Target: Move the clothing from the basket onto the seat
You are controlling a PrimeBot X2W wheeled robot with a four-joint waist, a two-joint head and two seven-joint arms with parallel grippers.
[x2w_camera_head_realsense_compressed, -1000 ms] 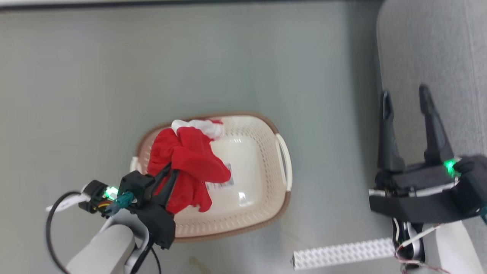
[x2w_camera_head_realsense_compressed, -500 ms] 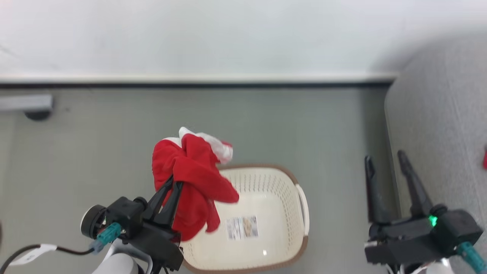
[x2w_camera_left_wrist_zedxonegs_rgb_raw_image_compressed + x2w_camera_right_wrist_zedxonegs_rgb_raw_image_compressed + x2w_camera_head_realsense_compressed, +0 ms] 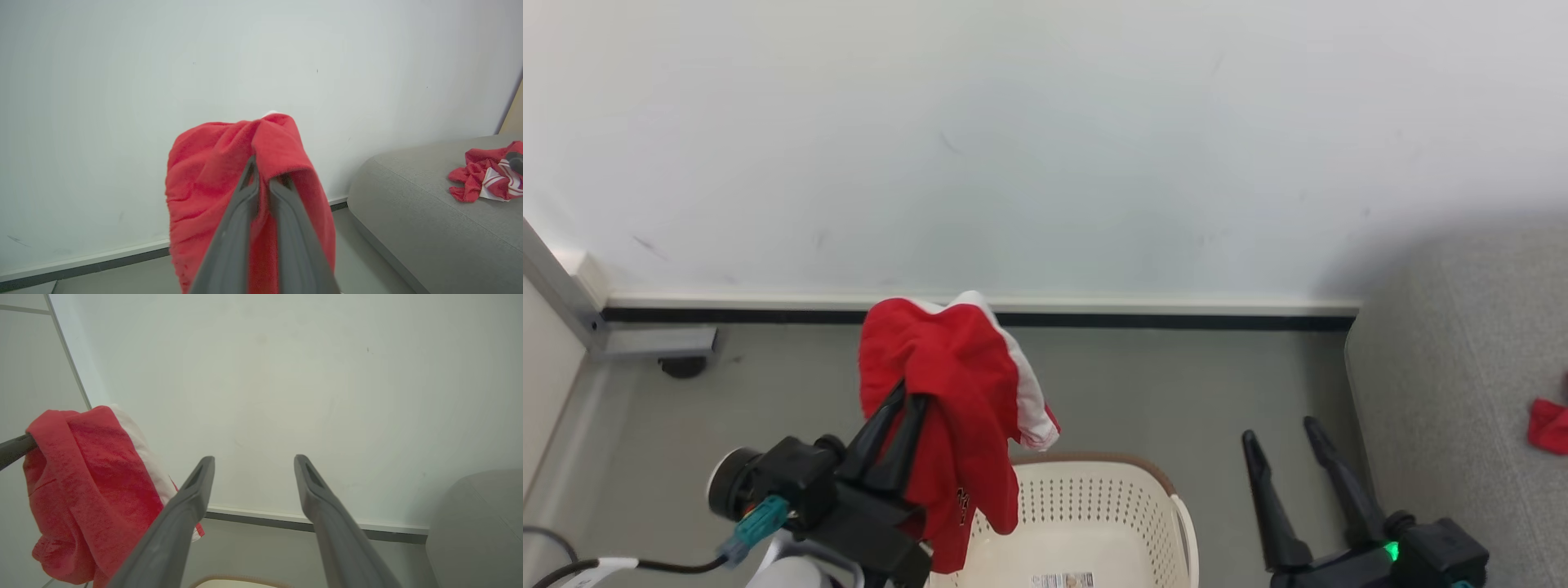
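A red garment with a white panel [image 3: 956, 392] hangs in the air above the cream basket [image 3: 1086, 523], draped over my left gripper [image 3: 908, 396], which is shut on the clothing [image 3: 253, 163]. From the right wrist, the same clothing [image 3: 86, 482] shows at the left. My right gripper [image 3: 1278, 433] stands open and empty, right of the basket, beside the grey seat [image 3: 1445, 392]. Another red and white garment [image 3: 488, 175] lies on the seat [image 3: 421, 216], and it shows at the head view's right edge too [image 3: 1550, 425]. The basket's floor carries just a label.
A white wall [image 3: 1013, 147] with a dark baseboard runs behind the basket. A grey metal foot [image 3: 654, 343] stands at the left by the wall. Grey floor [image 3: 1201, 392] lies between basket and seat.
The head camera has tilted up, so basket and floor slid down the picture. My left gripper has lifted the red garment clear of the basket. My right gripper stays open.
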